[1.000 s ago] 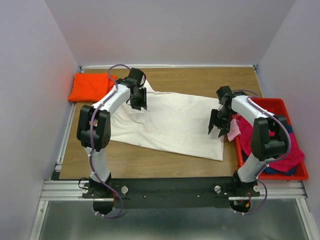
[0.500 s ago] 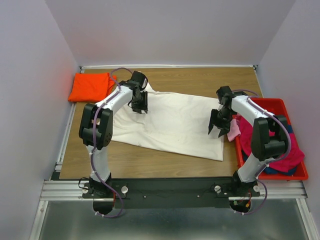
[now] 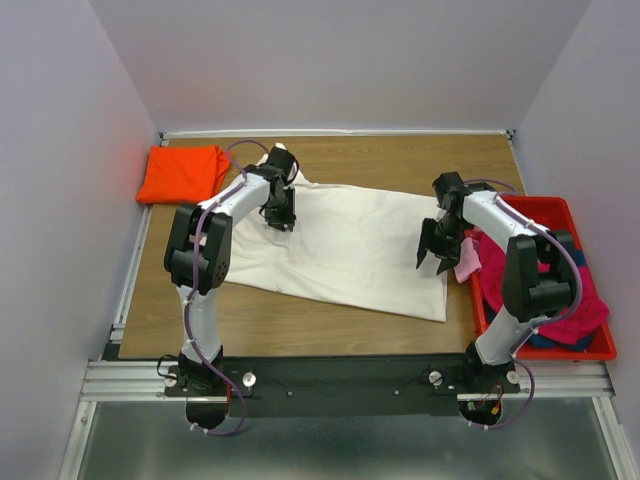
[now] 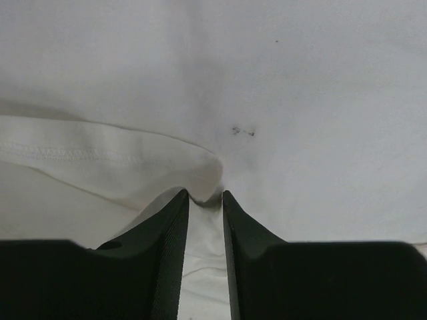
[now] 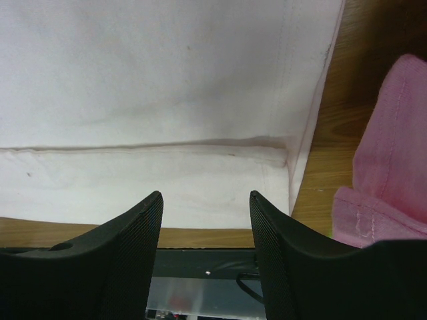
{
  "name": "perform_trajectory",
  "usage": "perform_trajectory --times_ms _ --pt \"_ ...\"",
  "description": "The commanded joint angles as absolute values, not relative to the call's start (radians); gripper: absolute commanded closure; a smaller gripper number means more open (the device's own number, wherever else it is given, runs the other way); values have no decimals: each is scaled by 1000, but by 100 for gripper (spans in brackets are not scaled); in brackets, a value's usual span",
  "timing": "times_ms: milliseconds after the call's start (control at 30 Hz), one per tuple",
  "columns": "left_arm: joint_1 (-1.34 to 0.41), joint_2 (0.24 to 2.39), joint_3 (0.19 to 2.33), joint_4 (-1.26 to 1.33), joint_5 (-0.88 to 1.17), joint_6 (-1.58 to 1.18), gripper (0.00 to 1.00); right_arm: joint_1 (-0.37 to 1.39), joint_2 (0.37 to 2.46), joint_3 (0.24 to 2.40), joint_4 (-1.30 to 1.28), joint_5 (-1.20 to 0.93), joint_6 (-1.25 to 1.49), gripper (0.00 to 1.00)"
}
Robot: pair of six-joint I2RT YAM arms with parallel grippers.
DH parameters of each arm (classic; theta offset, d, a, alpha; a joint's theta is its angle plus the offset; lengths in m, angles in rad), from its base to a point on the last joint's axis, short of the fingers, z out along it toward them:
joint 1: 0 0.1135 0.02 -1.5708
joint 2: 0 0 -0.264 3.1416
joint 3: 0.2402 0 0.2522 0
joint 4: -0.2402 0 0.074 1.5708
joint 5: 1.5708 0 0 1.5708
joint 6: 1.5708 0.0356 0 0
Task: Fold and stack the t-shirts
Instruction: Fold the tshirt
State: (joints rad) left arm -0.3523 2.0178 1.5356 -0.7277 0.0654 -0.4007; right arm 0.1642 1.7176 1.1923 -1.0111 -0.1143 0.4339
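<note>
The cream-white t-shirt [image 3: 350, 250] lies spread across the middle of the table. My left gripper [image 3: 281, 218] is pressed down on its upper left part, near the collar. In the left wrist view its narrow jaws [image 4: 205, 195] pinch a puckered fold of the white cloth [image 4: 300, 100] beside a stitched hem. My right gripper [image 3: 432, 258] hovers open over the shirt's right edge, and its wrist view shows the hem corner [image 5: 287, 157] with nothing between the fingers [image 5: 205, 197]. An orange t-shirt [image 3: 180, 172] lies folded at the far left.
A red plastic bin [image 3: 548, 352] at the right edge holds a magenta shirt [image 3: 590, 305] and some dark blue cloth. A pale pink shirt [image 3: 467, 262] hangs over its left wall, right beside my right gripper [image 5: 393, 153]. Bare wood shows along the front.
My left gripper has shifted slightly toward the front over the white shirt, dropped onto the cloth and narrowed its jaws on a fold. The right arm has not moved.
</note>
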Motion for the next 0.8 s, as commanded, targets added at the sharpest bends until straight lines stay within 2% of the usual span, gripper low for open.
perform_trajectory --times_ms 0,133,233,700,767 --pt "-364 2043 1552 -707 35 -385 71 164 1698 1209 -1008 -118 425 38" --pt "-368 2052 1566 -706 35 -379 89 166 1700 1207 -1008 -118 426 38" --pt "-379 2057 1581 -698 37 -373 98 164 1701 1207 -1008 -118 426 38" --pt "-419 2088 1606 -696 63 -359 100 164 1689 1193 -1009 -117 433 38" --pt "-420 2082 1608 -690 77 -359 96 166 1686 1198 -1009 -117 434 38"
